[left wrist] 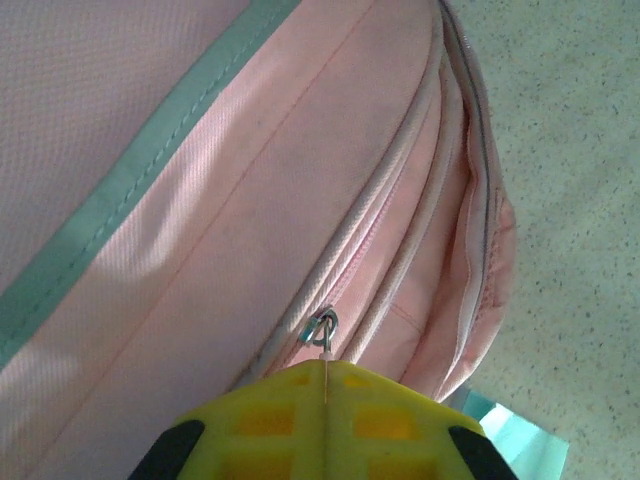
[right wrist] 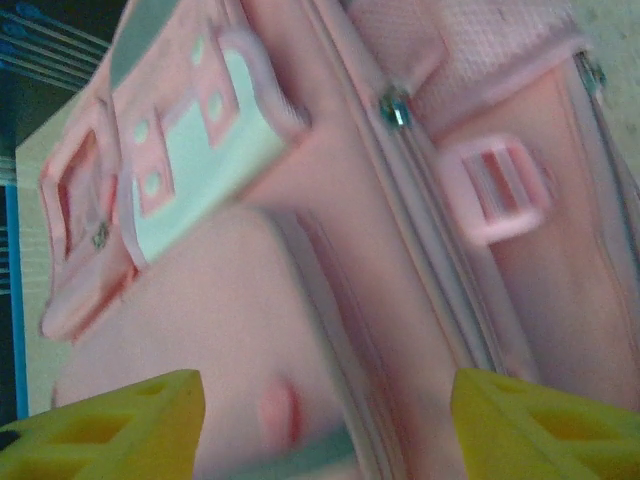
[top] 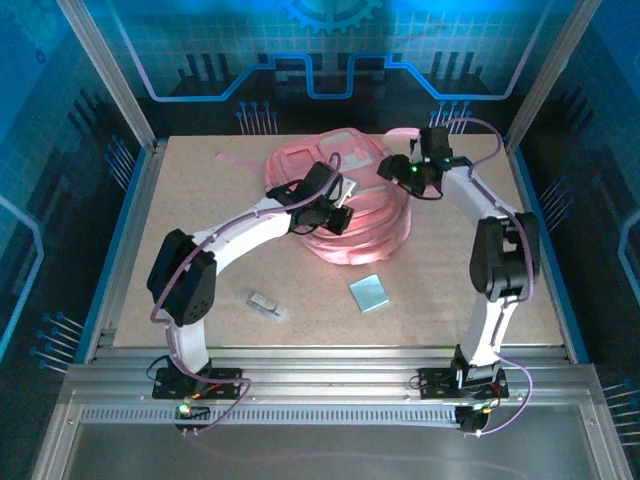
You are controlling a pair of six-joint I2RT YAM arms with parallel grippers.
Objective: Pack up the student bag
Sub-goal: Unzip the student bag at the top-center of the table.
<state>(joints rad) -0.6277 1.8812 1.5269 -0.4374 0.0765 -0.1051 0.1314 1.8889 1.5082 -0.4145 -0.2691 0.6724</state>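
The bag (top: 365,232) lies upper centre on the table (top: 200,250). The left gripper (left wrist: 325,395), closed tight, pinches its zip pull (left wrist: 322,328) at the frame's bottom. The right gripper (right wrist: 325,410) gapes wide at its upper right edge.

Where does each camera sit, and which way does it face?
Top external: above and behind the arm bases, facing down at the table; both arms show, with the left tool and right tool over the large soft pink fabric backpack.
Left wrist: on the left arm's wrist, facing the backpack's zipped seam; its closed yellow fingers apparently pinch the metal zip pull.
Right wrist: on the right arm's wrist, facing the backpack's pocketed front; its fingers stand apart.
Shared: all three views show the backpack.
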